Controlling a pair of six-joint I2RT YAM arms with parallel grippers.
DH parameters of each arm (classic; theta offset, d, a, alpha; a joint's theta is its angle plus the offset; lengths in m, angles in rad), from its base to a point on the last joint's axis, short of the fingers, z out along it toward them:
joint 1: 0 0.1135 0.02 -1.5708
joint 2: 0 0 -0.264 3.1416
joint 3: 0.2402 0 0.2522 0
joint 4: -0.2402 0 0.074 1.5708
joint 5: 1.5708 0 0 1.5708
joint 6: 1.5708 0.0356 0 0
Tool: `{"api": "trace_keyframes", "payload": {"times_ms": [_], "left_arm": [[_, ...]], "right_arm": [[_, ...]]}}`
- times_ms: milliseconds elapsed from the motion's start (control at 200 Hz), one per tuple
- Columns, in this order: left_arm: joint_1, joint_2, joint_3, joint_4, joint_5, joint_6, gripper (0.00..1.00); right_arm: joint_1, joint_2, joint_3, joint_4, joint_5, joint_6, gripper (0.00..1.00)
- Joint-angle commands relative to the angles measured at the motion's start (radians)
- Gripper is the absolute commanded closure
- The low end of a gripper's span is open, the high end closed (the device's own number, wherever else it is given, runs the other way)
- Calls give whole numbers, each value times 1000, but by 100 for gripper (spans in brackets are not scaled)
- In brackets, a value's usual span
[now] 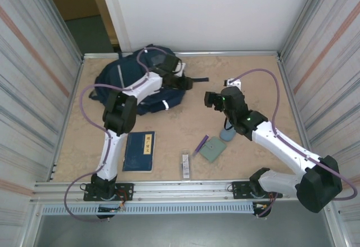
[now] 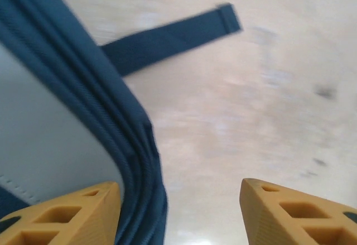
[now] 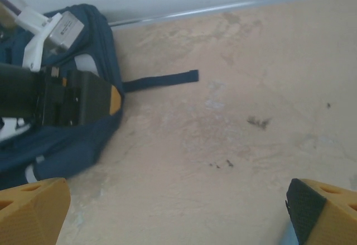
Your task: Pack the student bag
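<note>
A robot lab test cell; corrugated metal walls (image 1: 34, 61), aluminium mounting rail (image 1: 180, 186), beige tabletop (image 1: 185, 126).

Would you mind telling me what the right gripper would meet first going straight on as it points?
For the right gripper, probably bare table first; the student bag lies off that line, depth being unclear.

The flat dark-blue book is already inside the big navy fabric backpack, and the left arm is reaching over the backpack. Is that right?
No. The flat dark-blue book is not inside the big navy fabric backpack; it lies on the table, apart from the bag, as the top external view shows. The left arm does reach over the backpack.
</note>
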Motion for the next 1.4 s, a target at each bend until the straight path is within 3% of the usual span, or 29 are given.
{"api": "trace_keyframes", "payload": {"times_ms": [0,205,321,411,536,636,707,902,1092,1163,1393], "left_arm": [[-45,-29,50,-63,131,-29,38],[41,-310,-113,-54,172,-60,33],[143,-482,-295,-47,186,-96,30],[239,-576,-426,-98,133,-81,28],[391,-632,-580,-150,-9,-92,27],[499,-624,-677,-115,-19,-131,25],[533,-591,-698,-93,-5,-142,25],[500,-483,-674,-63,51,-150,25],[340,-465,-656,-101,-38,-111,25],[275,-465,-660,-123,-16,-113,24],[85,-556,-671,-130,142,-178,24]], "right_arm": [[-49,-36,-25,-60,-42,101,1],[-40,48,38,-97,-212,-6,1],[66,194,164,-153,-203,-90,1],[144,321,254,-151,-233,-110,1],[227,498,369,-126,-279,-74,1],[272,651,471,-133,-269,-85,1],[280,757,548,-178,-196,-81,1],[210,919,637,-299,-71,12,1],[50,851,512,-301,-96,67,1],[-18,807,461,-297,-97,61,1],[-227,708,394,-279,-336,34,1]]}}
